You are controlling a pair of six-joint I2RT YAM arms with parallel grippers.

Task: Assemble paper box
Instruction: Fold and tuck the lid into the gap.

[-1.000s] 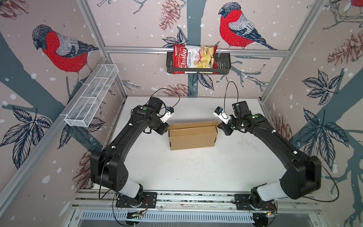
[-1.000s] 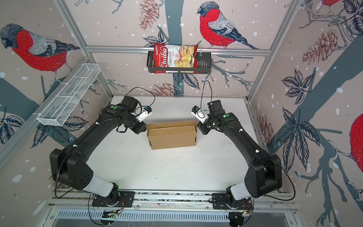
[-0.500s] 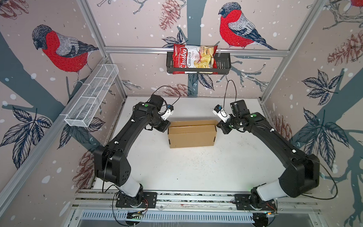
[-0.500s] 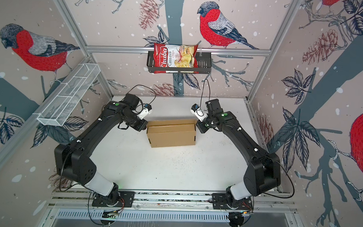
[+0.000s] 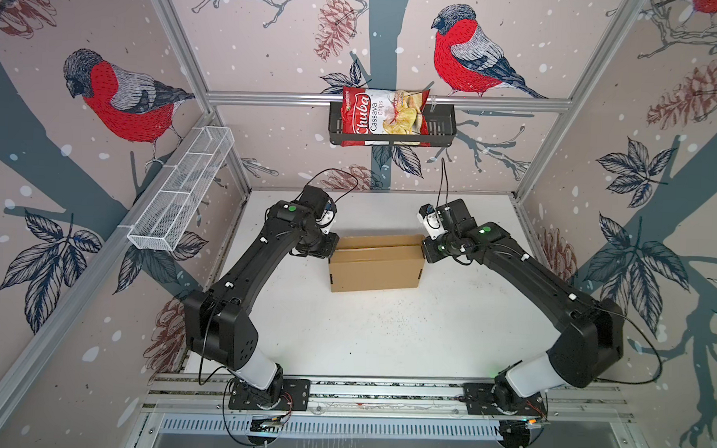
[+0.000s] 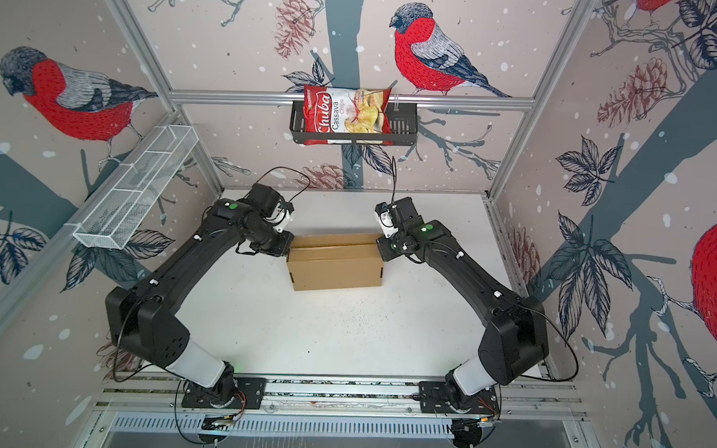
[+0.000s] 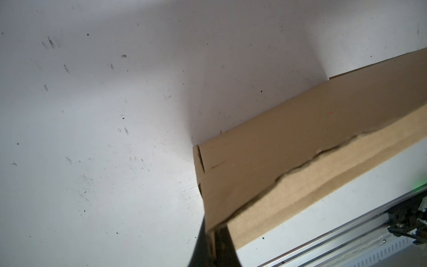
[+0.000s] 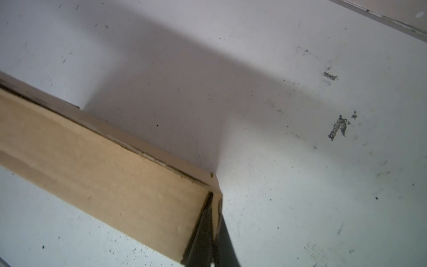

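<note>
The worktop (image 5: 369,340) is a white board, scuffed and dotted with dark specks, with grey smears showing in the wrist views. Aluminium posts frame it, and the walls (image 5: 273,37) carry wallpaper of red-breasted birds, pine cones and leaves. A black basket (image 5: 444,125) on the back rail holds a red bag of cassava chips (image 5: 373,114). A white wire-mesh tray (image 5: 177,202) hangs on the side rail.

The paper box (image 5: 375,270) stands upright in the far middle of the worktop, between the two arms. It is a tall, narrow box of plain brown corrugated cardboard, matte and unprinted. A straight seam runs along its length near the far edge, and a small slit shows at one near corner.

The left hand (image 5: 332,249) is at the box's left end. Its wrist view shows the dark fingers (image 7: 227,245) closed on a thin cardboard edge at the corner. The right hand (image 5: 424,252) meets the opposite end the same way, with its fingers (image 8: 201,242) pinching the box's end wall.
</note>
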